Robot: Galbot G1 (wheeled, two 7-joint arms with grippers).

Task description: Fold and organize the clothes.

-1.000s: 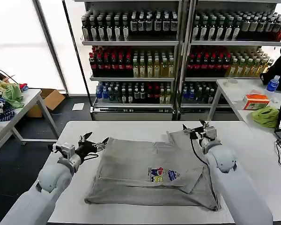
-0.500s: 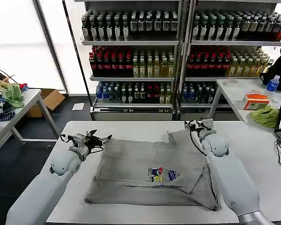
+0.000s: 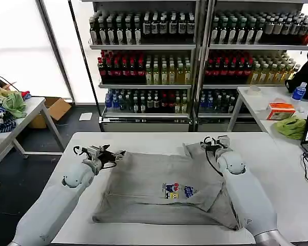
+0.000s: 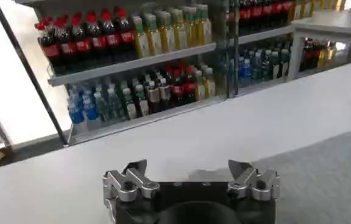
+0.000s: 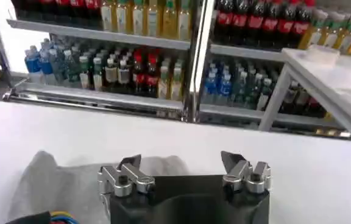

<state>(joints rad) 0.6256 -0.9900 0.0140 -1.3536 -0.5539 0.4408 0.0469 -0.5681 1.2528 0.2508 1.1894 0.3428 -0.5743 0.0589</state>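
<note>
T-shirt (image 3: pixel 164 192): soft matt grey cloth, fine knit look, creased along the folds; chest print slightly glossier than the fabric. Surface (image 3: pixel 143 139): smooth white top, faint sheen. Left tool (image 4: pixel 191 178) and right tool (image 5: pixel 184 167): bare brushed-metal fingers with screw heads on a matt black body. Arm shells: smooth, glossy pale grey plastic.

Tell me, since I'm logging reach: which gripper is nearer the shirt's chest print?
Right. The right gripper sits at the shirt's upper right edge; the left gripper is farther, at the shirt's corner.
</note>
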